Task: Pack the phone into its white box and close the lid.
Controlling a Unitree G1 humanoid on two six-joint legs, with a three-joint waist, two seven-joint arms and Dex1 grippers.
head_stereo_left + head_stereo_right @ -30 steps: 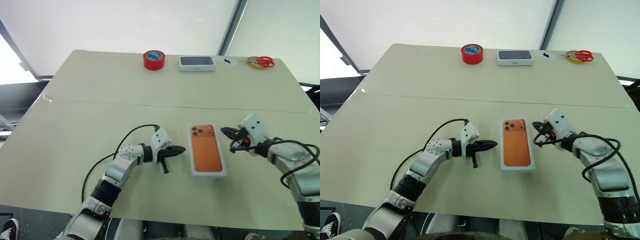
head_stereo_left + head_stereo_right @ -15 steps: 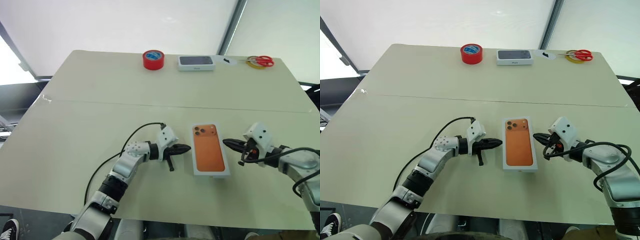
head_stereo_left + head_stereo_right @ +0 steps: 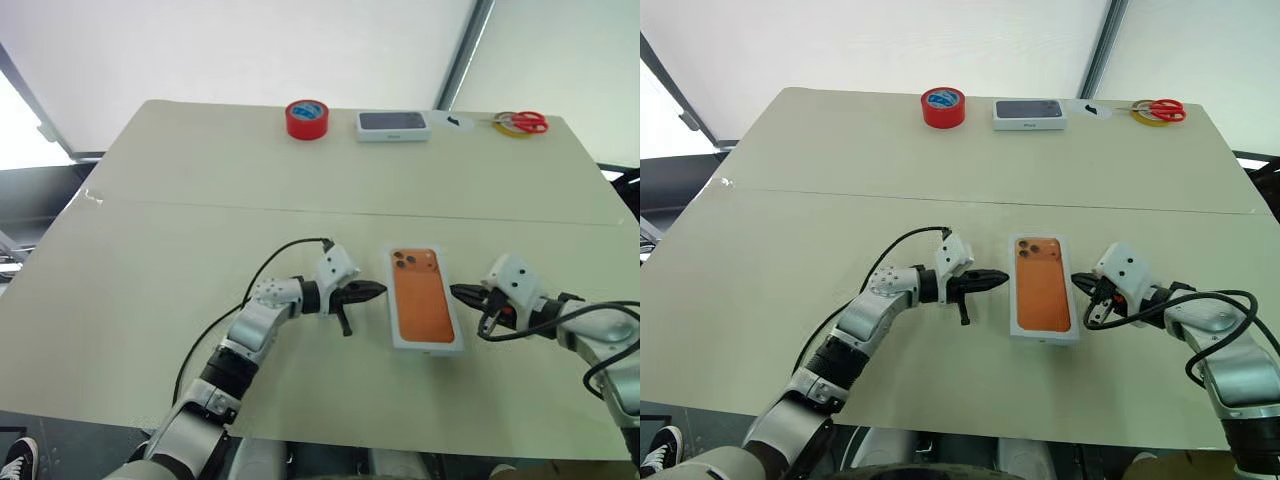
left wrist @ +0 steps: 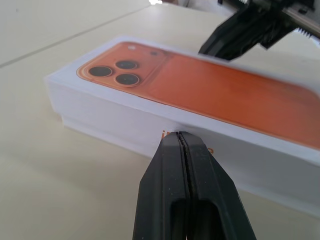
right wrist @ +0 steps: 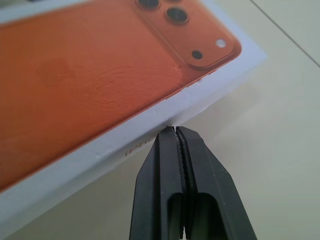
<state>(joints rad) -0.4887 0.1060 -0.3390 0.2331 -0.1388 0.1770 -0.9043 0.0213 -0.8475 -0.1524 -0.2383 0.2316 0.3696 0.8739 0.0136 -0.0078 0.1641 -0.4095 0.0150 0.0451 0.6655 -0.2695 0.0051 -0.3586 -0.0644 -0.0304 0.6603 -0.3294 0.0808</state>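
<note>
A closed white box (image 3: 397,339) lies flat in the middle of the table. The lid (image 3: 426,311) sits over it, and its top face carries an orange phone picture with three lenses. A thin seam runs low along the side wall (image 4: 125,131). The phone itself is hidden. My left gripper (image 3: 380,291) is shut, with its tip (image 4: 181,136) against the box's left long side, touching or nearly so. My right gripper (image 3: 455,292) is also shut, and its tip (image 5: 175,130) rests at the right long side, near the lens end. Neither gripper holds anything.
Along the table's far edge stand a red tape roll (image 3: 307,119), a dark-topped white box (image 3: 394,125), a small white disc (image 3: 455,121) and red-handled scissors (image 3: 520,123) on a yellow ring. A seam (image 3: 200,206) crosses the tabletop.
My left gripper has moved right, up to the box's side. The right gripper has drawn back toward me and turned in to the other side. The box has shifted slightly to the right.
</note>
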